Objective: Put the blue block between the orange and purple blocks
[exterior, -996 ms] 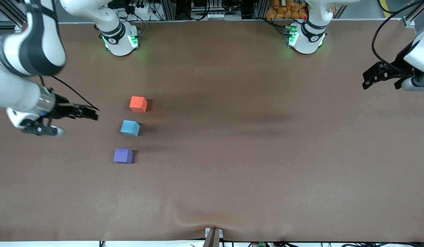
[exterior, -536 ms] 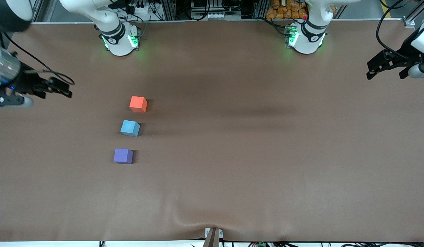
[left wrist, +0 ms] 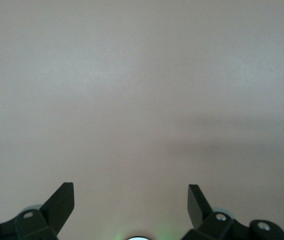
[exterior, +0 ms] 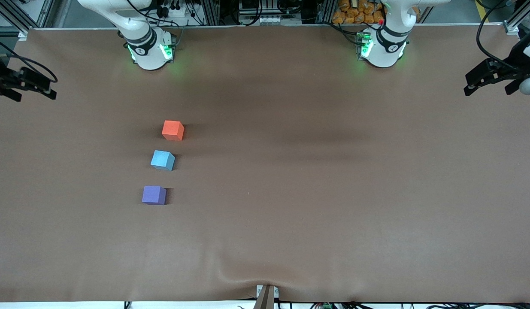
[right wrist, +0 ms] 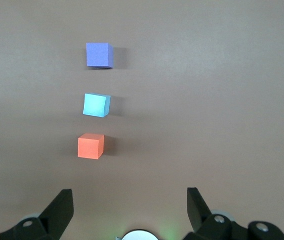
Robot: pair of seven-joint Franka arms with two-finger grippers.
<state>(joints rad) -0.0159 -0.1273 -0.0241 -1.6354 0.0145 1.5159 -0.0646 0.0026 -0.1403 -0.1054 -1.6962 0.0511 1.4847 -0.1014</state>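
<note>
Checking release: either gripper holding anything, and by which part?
Nothing held. Left gripper and right gripper are both open and empty. Blue block sits on the table between the orange block and purple block.

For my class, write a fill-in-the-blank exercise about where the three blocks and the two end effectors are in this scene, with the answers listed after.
1. The blue block sits between the orange block and the ____ block.
2. The block nearest the front camera is ____.
3. Both the left end effector and the right end effector have their fingers ____.
4. The three blocks lie toward the ____ arm's end of the table.

Answers: purple; purple; open; right
</note>
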